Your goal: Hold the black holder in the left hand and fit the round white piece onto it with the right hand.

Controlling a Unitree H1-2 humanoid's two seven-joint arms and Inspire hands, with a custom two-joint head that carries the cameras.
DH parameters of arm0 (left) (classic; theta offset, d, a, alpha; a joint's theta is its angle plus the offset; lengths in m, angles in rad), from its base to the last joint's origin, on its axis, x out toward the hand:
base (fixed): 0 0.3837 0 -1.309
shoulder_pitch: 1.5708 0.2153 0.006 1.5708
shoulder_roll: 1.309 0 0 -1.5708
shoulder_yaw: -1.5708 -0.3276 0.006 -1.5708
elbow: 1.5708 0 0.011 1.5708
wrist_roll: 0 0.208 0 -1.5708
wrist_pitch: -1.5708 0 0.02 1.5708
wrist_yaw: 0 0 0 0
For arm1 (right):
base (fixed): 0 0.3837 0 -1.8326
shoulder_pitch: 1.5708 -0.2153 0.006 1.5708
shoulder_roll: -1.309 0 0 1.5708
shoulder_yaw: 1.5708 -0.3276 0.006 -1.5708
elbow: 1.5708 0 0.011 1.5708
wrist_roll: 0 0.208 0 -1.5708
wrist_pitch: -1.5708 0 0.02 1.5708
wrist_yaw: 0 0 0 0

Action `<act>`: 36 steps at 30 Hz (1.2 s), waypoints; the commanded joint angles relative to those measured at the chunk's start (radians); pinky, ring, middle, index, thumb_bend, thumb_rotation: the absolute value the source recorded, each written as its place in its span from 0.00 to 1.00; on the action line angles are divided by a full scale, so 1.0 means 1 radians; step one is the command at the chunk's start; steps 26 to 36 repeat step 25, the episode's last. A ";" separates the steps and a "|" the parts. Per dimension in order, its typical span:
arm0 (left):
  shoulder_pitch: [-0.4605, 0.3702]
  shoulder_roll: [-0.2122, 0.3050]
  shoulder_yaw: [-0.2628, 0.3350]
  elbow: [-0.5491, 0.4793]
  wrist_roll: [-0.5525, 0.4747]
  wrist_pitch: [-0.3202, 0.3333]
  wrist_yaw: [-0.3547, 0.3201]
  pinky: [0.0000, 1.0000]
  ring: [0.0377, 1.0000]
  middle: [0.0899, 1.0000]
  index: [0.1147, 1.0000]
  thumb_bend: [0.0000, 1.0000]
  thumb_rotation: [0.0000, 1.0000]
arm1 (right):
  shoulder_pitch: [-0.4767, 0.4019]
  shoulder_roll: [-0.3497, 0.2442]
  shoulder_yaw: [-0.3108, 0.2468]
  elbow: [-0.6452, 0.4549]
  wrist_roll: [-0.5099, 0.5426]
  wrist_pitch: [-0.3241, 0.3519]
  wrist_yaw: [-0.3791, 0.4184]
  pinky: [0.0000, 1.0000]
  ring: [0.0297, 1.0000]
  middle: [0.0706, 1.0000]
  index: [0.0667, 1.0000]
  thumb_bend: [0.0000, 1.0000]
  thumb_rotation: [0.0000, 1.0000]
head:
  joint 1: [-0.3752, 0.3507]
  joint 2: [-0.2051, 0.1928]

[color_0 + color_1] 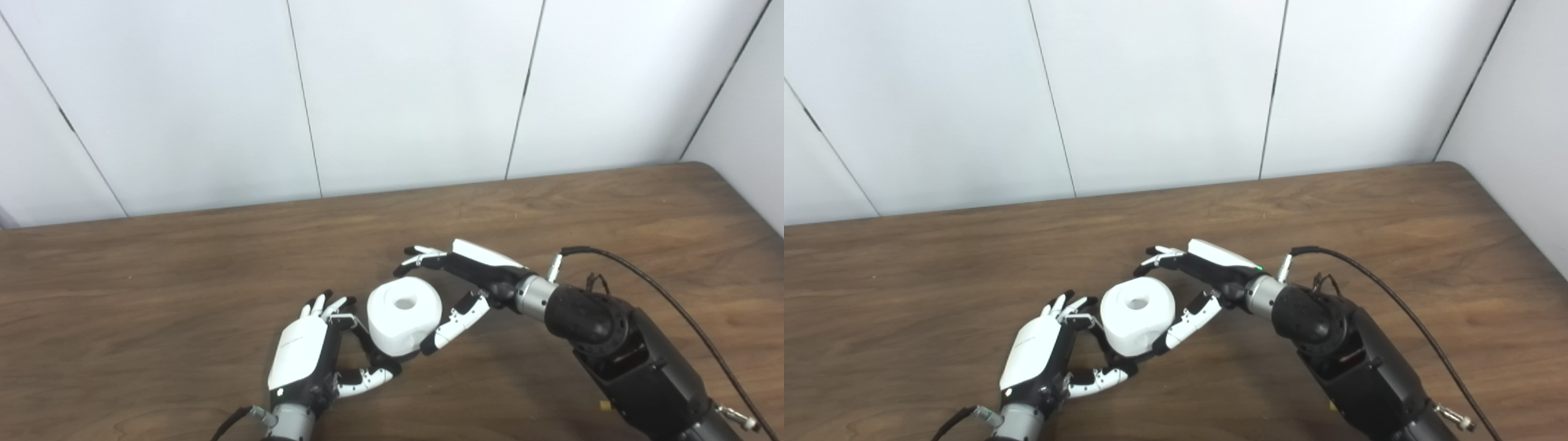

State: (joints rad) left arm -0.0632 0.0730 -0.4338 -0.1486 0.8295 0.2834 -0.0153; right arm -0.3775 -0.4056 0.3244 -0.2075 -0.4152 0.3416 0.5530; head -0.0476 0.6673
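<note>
- We see the round white piece point(404, 314) in the lower middle of the frame, standing with its central hole facing up, set between our two hands over the brown bench point(184, 275).
- The black holder point(367, 346) shows only as a thin dark bar under and to the left of the white piece; most of it is hidden, so we cannot tell whether the piece is fully seated on it.
- Our left hand point(303, 358), at the lower left of centre, is curled around that dark bar, its fingers point(334, 309) reaching up to the left flank of the white piece and its thumb crossing below. We judge it is gripping the holder to keep it steady for fitting.
- Our right hand point(465, 278), coming in from the lower right, is spread wide and clasps nothing. Its upper fingers point(419, 256) hang just above and behind the piece, apart from it, while its thumb point(456, 321) lies against or just beside the lower right flank.
- We read that spread as either a release after placing or a guiding touch; the views do not settle which.
</note>
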 commanded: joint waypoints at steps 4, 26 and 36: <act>0.009 0.003 -0.003 0.010 -0.002 0.011 -0.032 1.00 1.00 0.88 0.41 0.52 0.05 | -0.026 -0.018 -0.015 -0.034 0.010 -0.005 0.000 1.00 1.00 1.00 0.93 1.00 0.38 | 0.000 -0.003; -0.011 0.050 0.114 -0.034 -0.110 0.028 -0.134 1.00 1.00 1.00 0.77 1.00 0.26 | 0.205 0.094 -0.209 -0.016 0.148 -0.199 -0.263 0.94 1.00 1.00 1.00 1.00 0.61 | -0.007 -0.045; -0.011 0.050 0.114 -0.034 -0.110 0.028 -0.134 1.00 1.00 1.00 0.77 1.00 0.26 | 0.205 0.094 -0.209 -0.016 0.148 -0.199 -0.263 0.94 1.00 1.00 1.00 1.00 0.61 | -0.007 -0.045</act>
